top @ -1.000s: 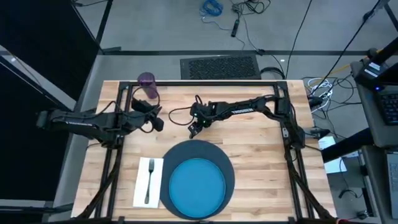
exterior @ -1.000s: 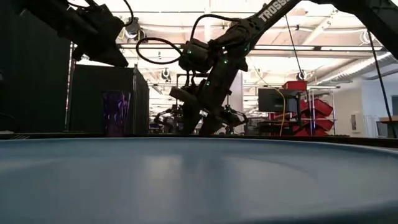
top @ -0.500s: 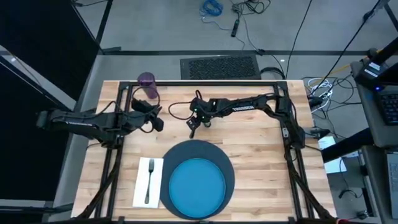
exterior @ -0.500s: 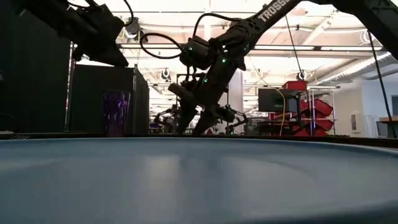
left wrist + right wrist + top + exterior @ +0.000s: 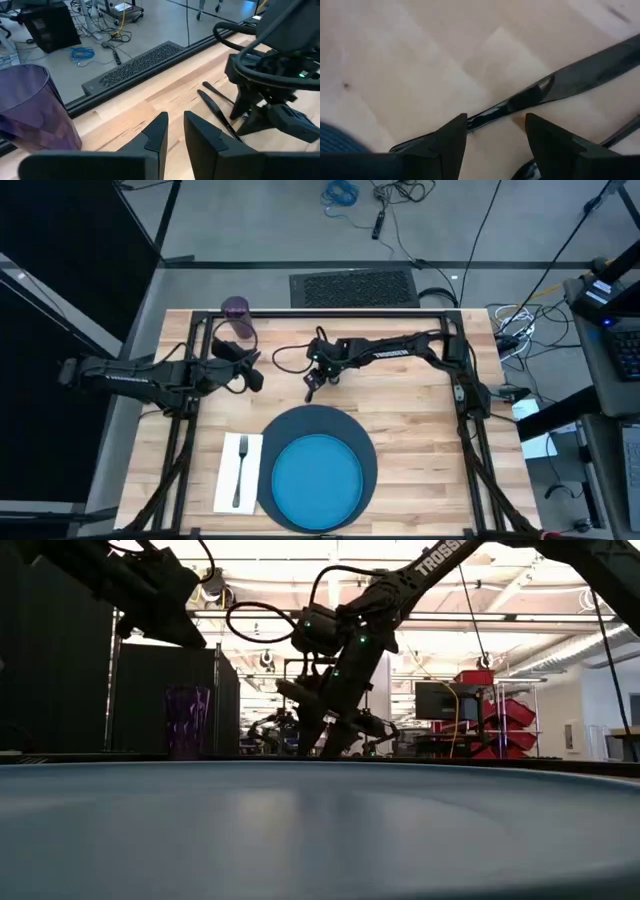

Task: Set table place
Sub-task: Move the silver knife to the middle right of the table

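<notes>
The right gripper [image 5: 310, 387] hangs low over the table [image 5: 420, 415] behind the mat [image 5: 285, 430], fingers spread to either side of the knife [image 5: 555, 85], which lies flat on the wood with a second utensil [image 5: 216, 92] just beside it. The knife is thin and flush with the table, so the fingers could close above it or skate off, spinning it away; they might also catch its neighbour. The left gripper [image 5: 172, 135] waits near the purple cup [image 5: 238, 318], fingers a little apart and empty. The fork [image 5: 240, 470] already rests on the napkin [image 5: 225, 480], beside the plate [image 5: 318, 480].
</notes>
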